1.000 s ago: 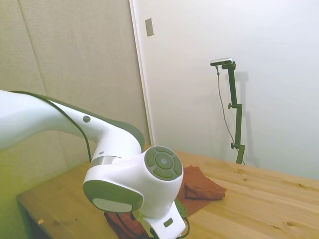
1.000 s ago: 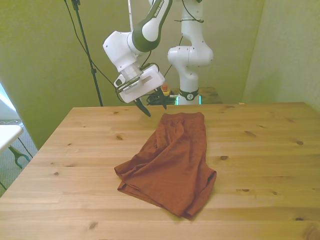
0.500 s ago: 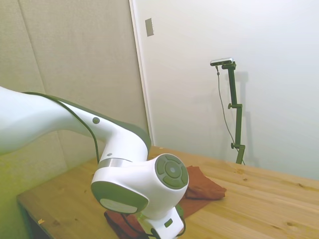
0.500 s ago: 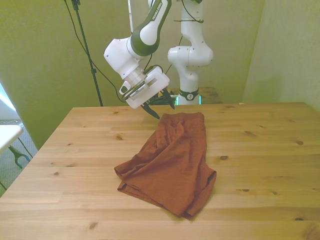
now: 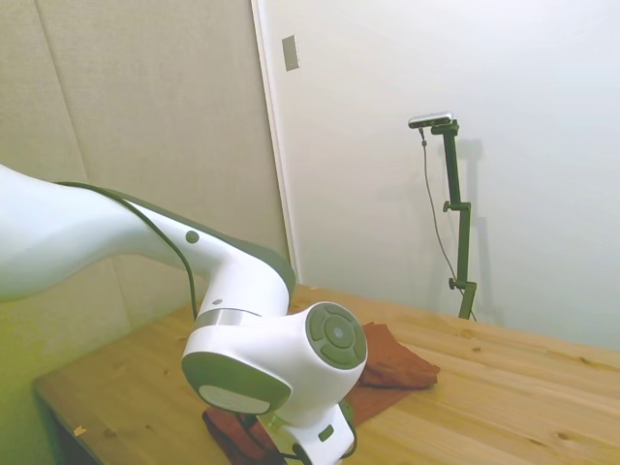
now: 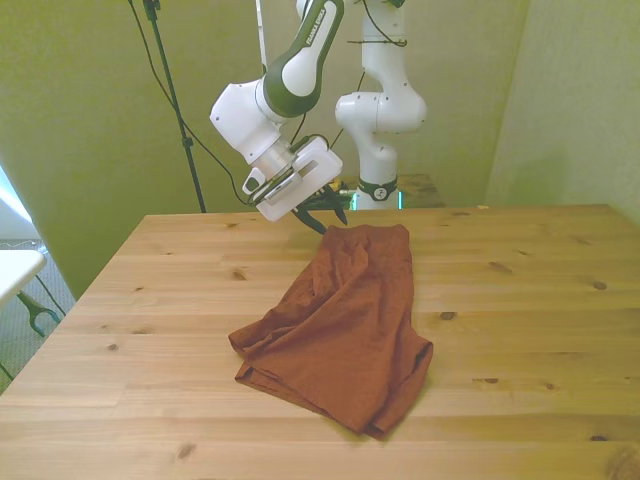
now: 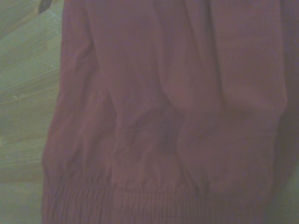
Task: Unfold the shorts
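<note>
Now logged: gripper (image 6: 322,212), fingers apart, has tilted down beside the shorts (image 6: 345,325) waistband corner since a second ago; apparently nearing a grasp, shorts still folded.

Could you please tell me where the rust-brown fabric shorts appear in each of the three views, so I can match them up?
Side view: the rust-brown fabric shorts lie on the wooden table, low in the picture, partly hidden behind the white arm.
Front view: mid-table, crumpled, with the waistband on the far side, just below the pincer.
Wrist view: they fill nearly the whole picture.
Shared landmark: the gathered waistband.
</note>
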